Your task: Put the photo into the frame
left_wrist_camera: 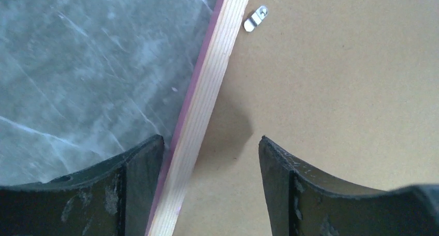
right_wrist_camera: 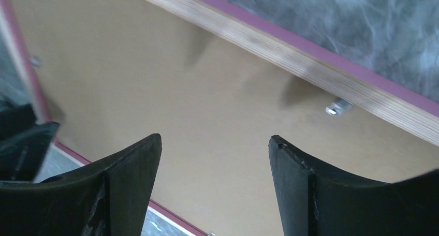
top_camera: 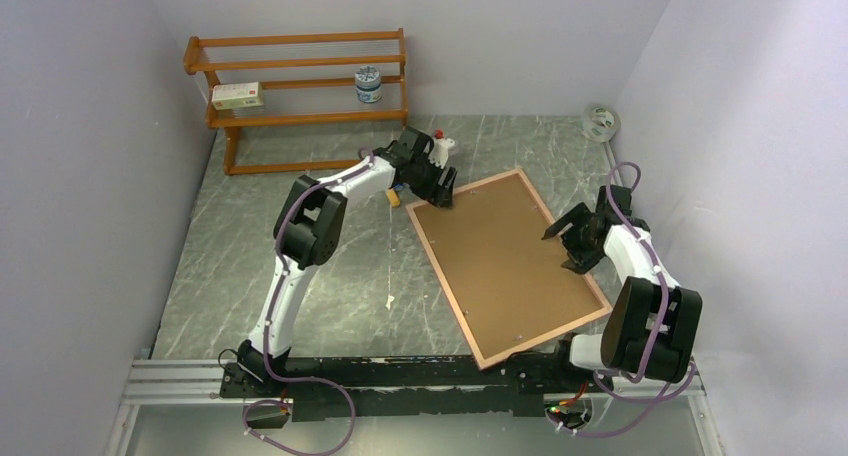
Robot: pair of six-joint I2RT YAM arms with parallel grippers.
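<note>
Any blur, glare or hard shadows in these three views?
Top external: even light, sharp, no glare. Left wrist: frame rail crisp, one soft shadow on the backing board. Right wrist: rail and clip slightly soft, two faint shadows on the board.

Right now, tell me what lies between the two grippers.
Only the frame's brown backing lies between left gripper and right gripper; the top view shows it.

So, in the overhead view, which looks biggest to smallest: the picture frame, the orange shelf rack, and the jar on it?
1-2. orange shelf rack and frame: similar spans, and the rack is farther from the camera, so unranked.
3. jar: clearly smallest.
</note>
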